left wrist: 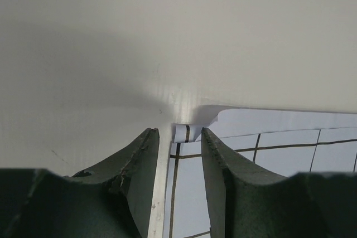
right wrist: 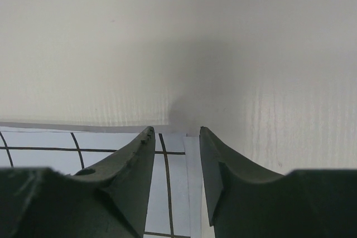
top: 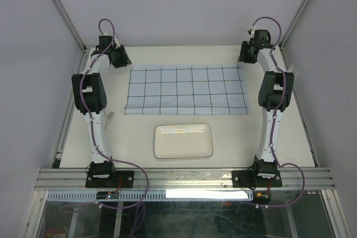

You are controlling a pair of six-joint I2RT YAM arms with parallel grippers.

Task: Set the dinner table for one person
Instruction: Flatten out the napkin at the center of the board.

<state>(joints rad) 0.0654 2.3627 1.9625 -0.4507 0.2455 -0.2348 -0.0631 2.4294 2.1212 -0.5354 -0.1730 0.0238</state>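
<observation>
- Top: table (top: pixel 234 137) is spanning the whole floor, carrying cloth (top: pixel 187 90) and plate (top: pixel 184 141).
- Left wrist: left gripper (left wrist: pixel 179 132) is standing spread astride the cloth's corner.
- Right wrist: right gripper (right wrist: pixel 175 131) is standing spread over the cloth's edge.

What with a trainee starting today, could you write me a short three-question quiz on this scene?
1. True or false: the plate lies on the cloth.
2. The left gripper is at: A the cloth's far left corner; B the plate; C the cloth's near edge.
3. Fill in: the right gripper has its jaws standing ____.

Key: 1 false; 2 A; 3 open.
</observation>
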